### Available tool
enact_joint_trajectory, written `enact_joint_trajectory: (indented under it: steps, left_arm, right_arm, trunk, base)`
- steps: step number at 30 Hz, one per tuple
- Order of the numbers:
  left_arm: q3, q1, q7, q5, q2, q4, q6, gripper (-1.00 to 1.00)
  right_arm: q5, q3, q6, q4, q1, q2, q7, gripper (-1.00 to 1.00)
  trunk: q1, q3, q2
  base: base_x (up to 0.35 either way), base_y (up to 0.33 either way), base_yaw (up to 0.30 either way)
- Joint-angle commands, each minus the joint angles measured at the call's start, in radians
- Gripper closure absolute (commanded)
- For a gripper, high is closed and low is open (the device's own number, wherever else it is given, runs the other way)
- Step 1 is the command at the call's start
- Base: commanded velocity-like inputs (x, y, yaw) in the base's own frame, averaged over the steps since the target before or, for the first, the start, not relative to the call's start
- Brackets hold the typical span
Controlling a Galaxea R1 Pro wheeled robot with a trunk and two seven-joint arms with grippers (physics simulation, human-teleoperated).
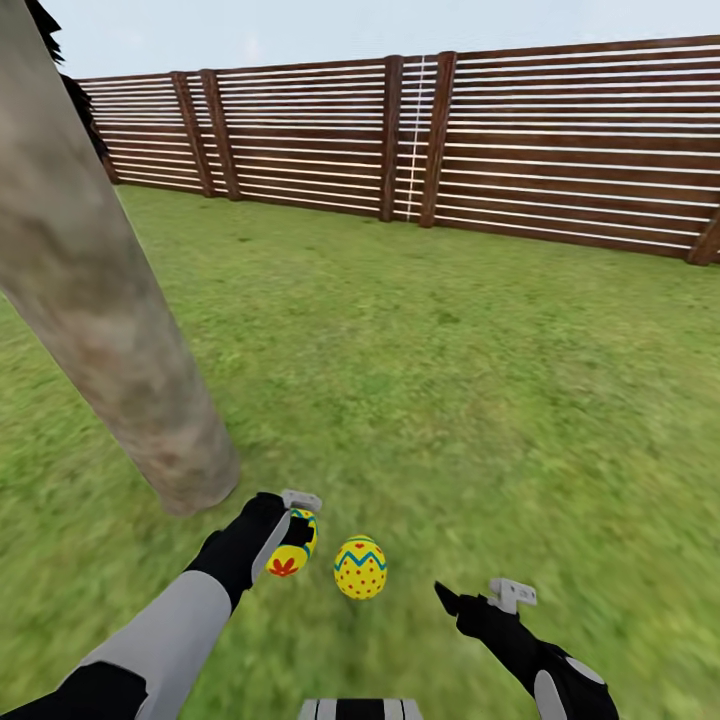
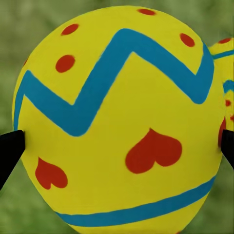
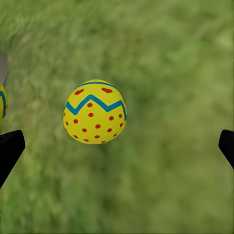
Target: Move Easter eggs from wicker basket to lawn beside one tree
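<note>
My left gripper (image 1: 297,535) is shut on a yellow Easter egg (image 1: 287,558) with a blue zigzag band and red heart marks, held low over the lawn (image 1: 450,400). In the left wrist view this egg (image 2: 117,126) sits between both black fingertips (image 2: 9,151). A second egg (image 1: 360,567), yellow with red dots, lies on the grass just right of it and shows in the right wrist view (image 3: 95,112). My right gripper (image 1: 478,600) hangs open and empty beside that egg. The tree (image 1: 110,330), a thick grey-beige trunk, meets the grass close by on the left. The third egg and the wicker basket are out of view.
A brown slatted wooden fence (image 1: 450,140) closes off the far side of the garden. Wide grass stretches between the fence and me. The leaning trunk fills the left side, near my left arm.
</note>
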Motion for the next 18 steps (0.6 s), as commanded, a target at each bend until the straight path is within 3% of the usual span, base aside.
enact_joint_trajectory:
  steps: [1,18]
  left_arm:
    - [-0.004,0.000,0.009,0.009,0.001,-0.001,0.004,1.00]
    - [-0.001,0.000,0.009,0.009,0.001,0.008,0.004,1.00]
  right_arm:
    - [-0.006,-0.003,0.007,-0.001,0.000,0.001,0.004,-1.00]
    - [-0.006,-0.003,0.007,-0.001,0.000,0.001,0.006,-1.00]
  trunk:
    - [0.000,-0.002,0.000]
    - [0.000,-0.021,0.000]
  base:
    - [0.038,0.027,0.000]
    - [0.102,0.048,0.000]
